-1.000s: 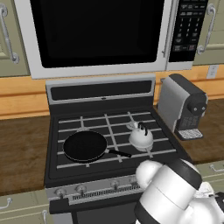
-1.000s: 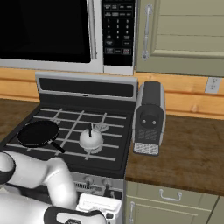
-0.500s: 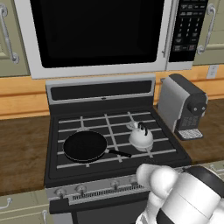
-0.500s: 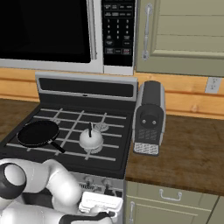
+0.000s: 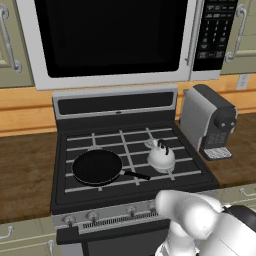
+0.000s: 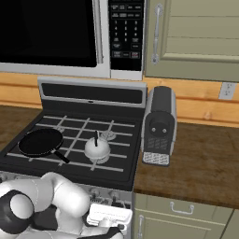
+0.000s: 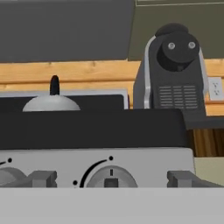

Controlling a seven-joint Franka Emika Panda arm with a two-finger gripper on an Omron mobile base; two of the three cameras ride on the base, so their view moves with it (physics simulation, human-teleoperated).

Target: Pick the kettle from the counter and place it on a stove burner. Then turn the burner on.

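Sitting on the stove burner [image 5: 165,169], the kettle [image 5: 160,157] needs no lifting; next, the stiff knob [image 7: 111,178] wants a firm edge pinch. Pincer [image 7: 111,183] spread apart, it seems.

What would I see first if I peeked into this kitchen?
The little white kettle sits on the front right of the black stove, right beside a round black pan on the front left. A boxy grey coffee machine stands on the brown counter just right of the stove, and a big dark microwave hangs above it all.
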